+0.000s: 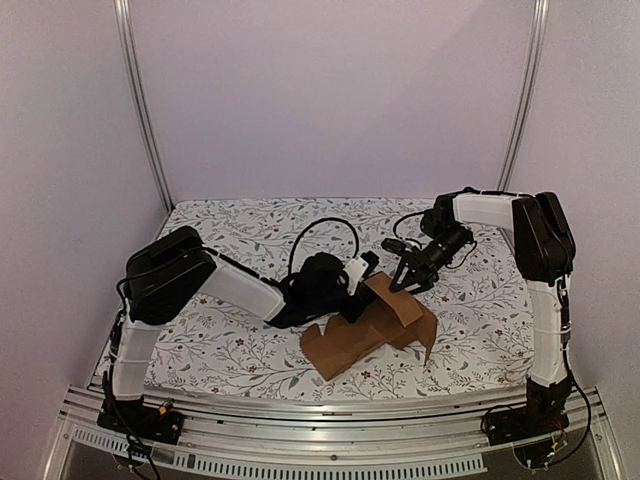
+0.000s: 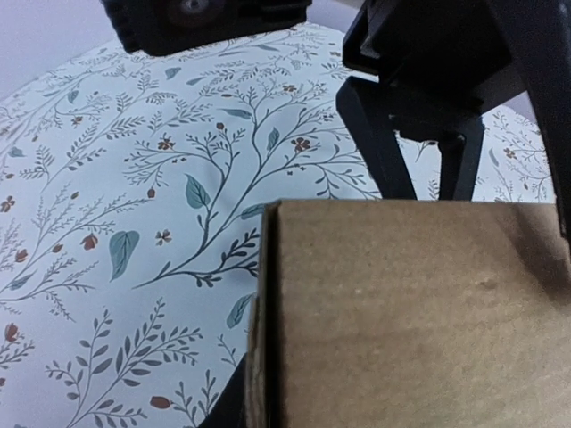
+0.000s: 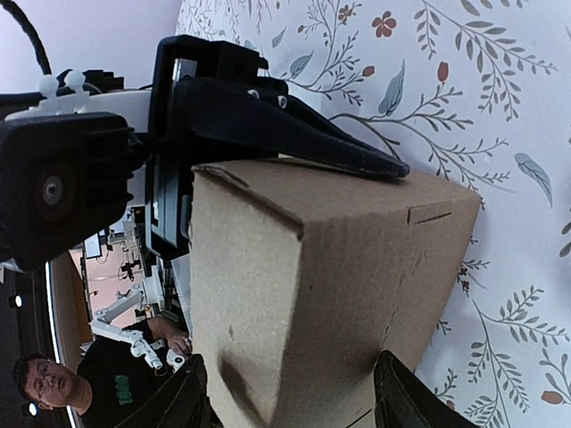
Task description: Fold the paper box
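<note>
The half-raised paper box (image 1: 365, 325) sits right of centre on the table (image 1: 220, 350); right fingers (image 2: 382, 147) hang open over it, left fingers (image 3: 330, 147) lie along one wall — whether clamped cannot be told; best to pinch squarely at the crease.

The paper box (image 1: 370, 325) is plain brown cardboard, matt and faintly fibrous, with raw cut edges. Under the box, the cloth (image 1: 230, 350) looks smooth and matt, printed with leafy sprigs. Against the box, the left gripper (image 1: 362, 272) is matt black plastic; the left arm (image 1: 240, 285) has a satin white plastic shell
</note>
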